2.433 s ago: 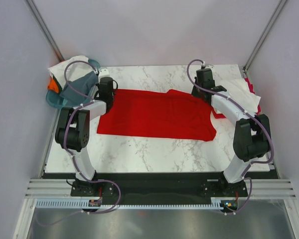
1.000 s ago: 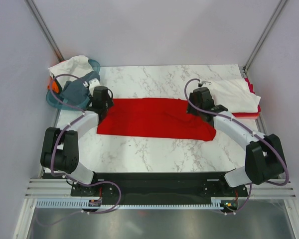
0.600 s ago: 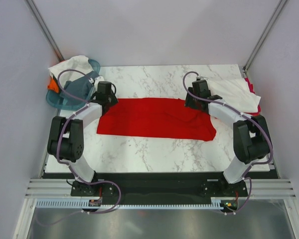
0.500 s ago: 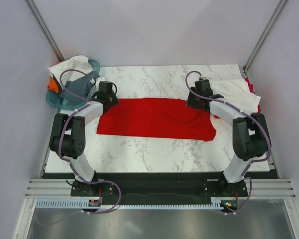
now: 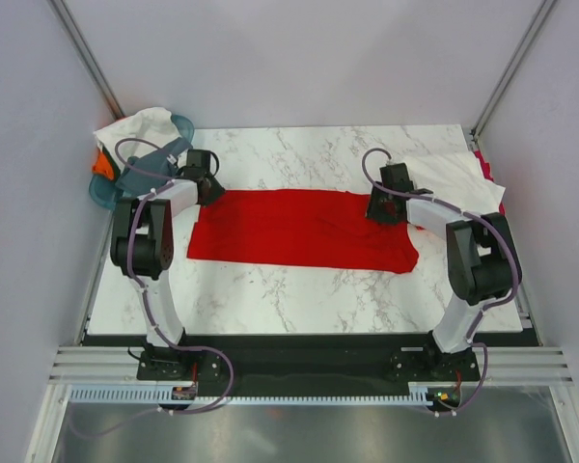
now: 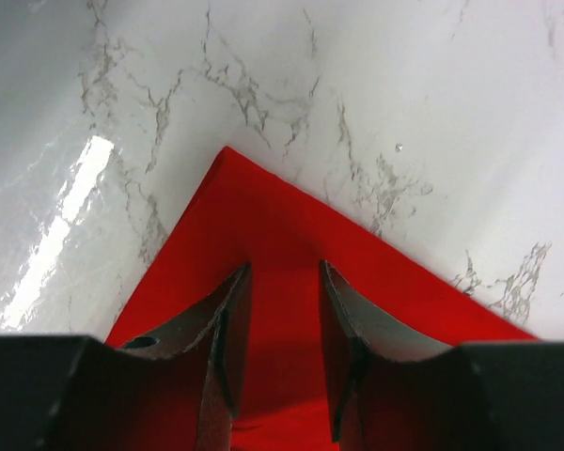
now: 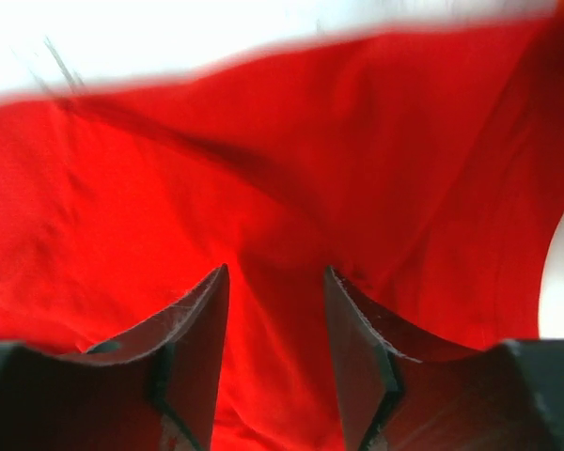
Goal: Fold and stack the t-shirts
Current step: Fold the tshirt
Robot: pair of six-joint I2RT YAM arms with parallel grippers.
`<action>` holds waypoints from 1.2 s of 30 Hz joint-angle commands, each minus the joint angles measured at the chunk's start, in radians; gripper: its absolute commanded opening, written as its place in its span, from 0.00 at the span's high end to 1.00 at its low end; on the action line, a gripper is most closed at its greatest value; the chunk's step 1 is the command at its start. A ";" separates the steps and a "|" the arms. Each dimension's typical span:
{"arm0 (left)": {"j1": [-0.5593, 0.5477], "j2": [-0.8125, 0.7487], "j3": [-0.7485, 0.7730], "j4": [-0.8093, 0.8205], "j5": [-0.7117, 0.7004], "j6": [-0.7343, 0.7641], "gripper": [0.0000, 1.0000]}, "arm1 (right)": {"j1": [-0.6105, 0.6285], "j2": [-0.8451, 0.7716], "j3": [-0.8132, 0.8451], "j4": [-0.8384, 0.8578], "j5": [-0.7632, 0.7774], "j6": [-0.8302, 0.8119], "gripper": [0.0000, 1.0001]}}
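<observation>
At the far left corner of the red t-shirt [image 5: 299, 231] the left gripper [image 5: 205, 185] stood with its two fingers [image 6: 227, 319] apart. In the left wrist view the pointed corner of the cloth lay under the gap and reached a little beyond the fingertips, with nothing held between them. At the far edge of the same t-shirt, close to its right end, the right gripper [image 5: 383, 208] was spread in the same way, low over wrinkled red cloth that filled nearly the whole right wrist view; whether its fingers [image 7: 199, 329] touched the cloth I could not tell. The t-shirt lay flat on the marble table [image 5: 299, 309] as a long band, and its long axis ran from left to right, so each arm was nearer to its own end and neither was nearer to the middle. In my judgement the coming move turned on this: each gripper needed to close on the far edge below it, and then both had to travel together across the short axis toward the near edge, so that the fold stayed straight. Past the left end of the t-shirt a teal basket [image 5: 104, 198] held a white tee [image 5: 135, 125], a grey tee [image 5: 154, 166] and an orange tee [image 5: 100, 164], and past the right end a second white tee [image 5: 454, 178] lay near
</observation>
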 commanded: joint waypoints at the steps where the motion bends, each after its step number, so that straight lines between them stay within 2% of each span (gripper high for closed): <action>1: 0.012 0.048 0.074 -0.069 0.009 -0.072 0.59 | 0.002 -0.070 -0.049 0.014 -0.050 0.001 0.53; 5: 0.013 0.059 0.086 -0.077 -0.017 -0.066 0.59 | 0.002 -0.111 -0.069 0.011 -0.064 -0.016 0.77; 8: 0.013 0.056 0.091 -0.077 -0.038 -0.046 0.59 | 0.004 -0.155 -0.089 0.002 -0.064 -0.042 0.76; 15: 0.015 0.039 0.098 -0.079 -0.063 -0.010 0.59 | 0.042 -0.257 -0.148 -0.023 -0.139 -0.077 0.93; 20: 0.013 0.025 0.101 -0.080 -0.069 0.008 0.59 | 0.064 -0.304 -0.197 -0.059 -0.186 -0.093 0.95; 24: 0.009 -0.016 0.094 -0.080 -0.071 0.023 0.59 | 0.067 -0.358 -0.271 -0.069 -0.310 -0.108 0.87; 26: 0.001 -0.042 0.086 -0.079 -0.078 0.037 0.59 | 0.068 -0.375 -0.306 -0.076 -0.367 -0.119 0.69; 28: -0.005 -0.084 0.078 -0.080 -0.083 0.048 0.59 | 0.068 -0.390 -0.323 -0.076 -0.400 -0.119 0.57; 30: -0.017 -0.122 0.059 -0.079 -0.083 0.046 0.58 | 0.067 -0.419 -0.326 -0.078 -0.386 -0.119 0.54; 31: -0.022 -0.160 0.043 -0.080 -0.084 0.048 0.57 | 0.053 -0.429 -0.322 -0.076 -0.354 -0.108 0.47; 33: -0.043 -0.205 0.031 -0.083 -0.075 0.051 0.57 | 0.033 -0.441 -0.303 -0.063 -0.348 -0.076 0.41; 36: -0.097 -0.273 0.011 -0.083 -0.052 0.040 0.56 | 0.004 -0.413 -0.271 0.006 -0.351 -0.032 0.37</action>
